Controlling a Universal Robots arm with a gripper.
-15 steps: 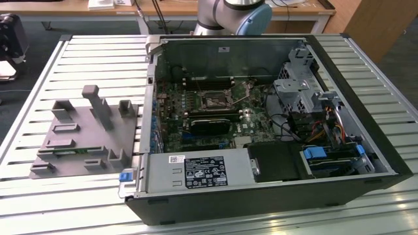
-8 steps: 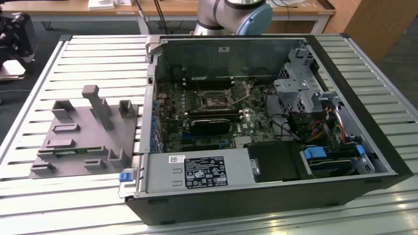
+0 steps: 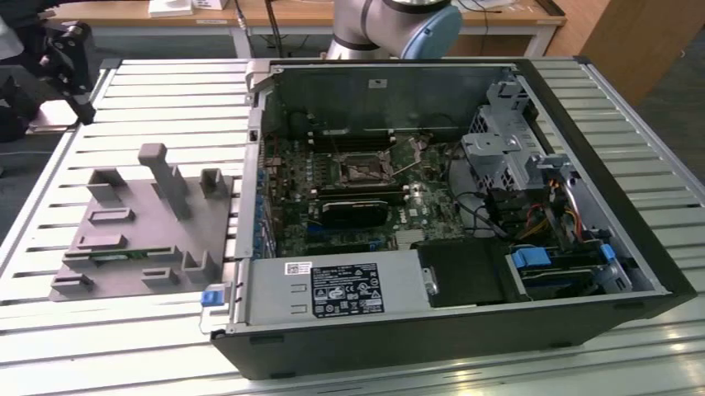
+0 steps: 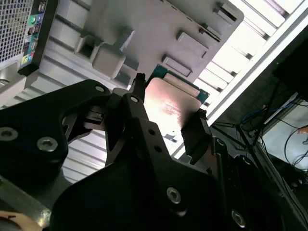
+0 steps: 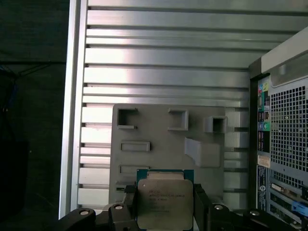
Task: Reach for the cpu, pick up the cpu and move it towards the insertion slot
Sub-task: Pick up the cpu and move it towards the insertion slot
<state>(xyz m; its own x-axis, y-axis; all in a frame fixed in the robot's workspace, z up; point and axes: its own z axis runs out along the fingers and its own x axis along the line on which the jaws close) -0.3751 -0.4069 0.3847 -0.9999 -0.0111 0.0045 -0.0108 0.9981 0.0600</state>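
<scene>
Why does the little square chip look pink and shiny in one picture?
Second wrist view: light glares pinkish off the metal top of the cpu. First wrist view: the table slats gleam bright white. Exterior view: the inside of the computer case looks dim.

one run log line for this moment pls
phase: cpu held | gripper: shut on cpu, above grey fixture | insertion slot: inside open case, away from gripper

The claw [image 4: 168,103] grips the cpu [image 4: 169,111] by its edges before a grey moulded tray [image 4: 144,24].
</scene>
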